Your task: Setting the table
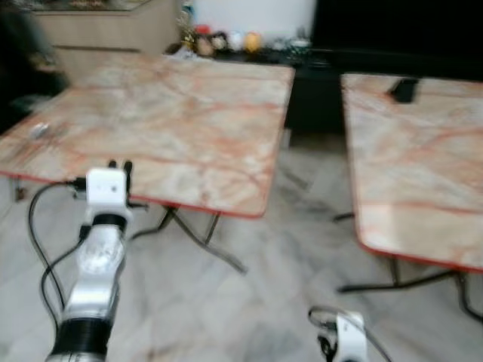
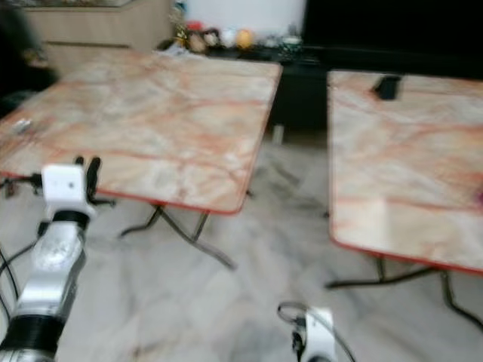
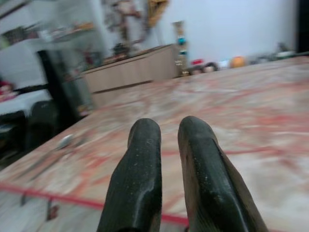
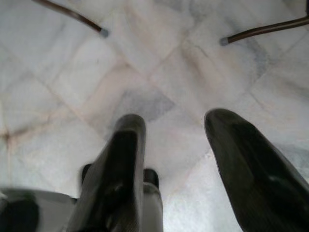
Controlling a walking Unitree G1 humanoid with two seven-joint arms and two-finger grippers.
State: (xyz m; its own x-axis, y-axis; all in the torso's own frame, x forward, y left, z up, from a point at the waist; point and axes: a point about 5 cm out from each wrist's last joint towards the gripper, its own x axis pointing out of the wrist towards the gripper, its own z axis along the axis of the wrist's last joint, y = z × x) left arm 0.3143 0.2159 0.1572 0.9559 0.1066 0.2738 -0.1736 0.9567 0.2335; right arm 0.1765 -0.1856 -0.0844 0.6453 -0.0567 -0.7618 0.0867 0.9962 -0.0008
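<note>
Two marble-topped folding tables stand ahead, red-edged. The left table (image 1: 189,113) has its near edge just past my left gripper (image 1: 119,166); my fingers (image 3: 140,164) are nearly pressed together, holding nothing, raised well above that red rim. A small pale object (image 1: 39,130), too blurred to name, lies near the table's left edge. The right table (image 1: 415,166) carries a dark object (image 1: 404,90) near its far edge. Between the tables runs an open lane of pale tiled floor (image 1: 302,226), with splayed metal table legs (image 1: 204,241) reaching into it. My right gripper (image 4: 176,159) hangs low over the floor, fingers spread apart and empty. A dark cabinet (image 1: 309,83) with small ornaments closes the lane's far end.
</note>
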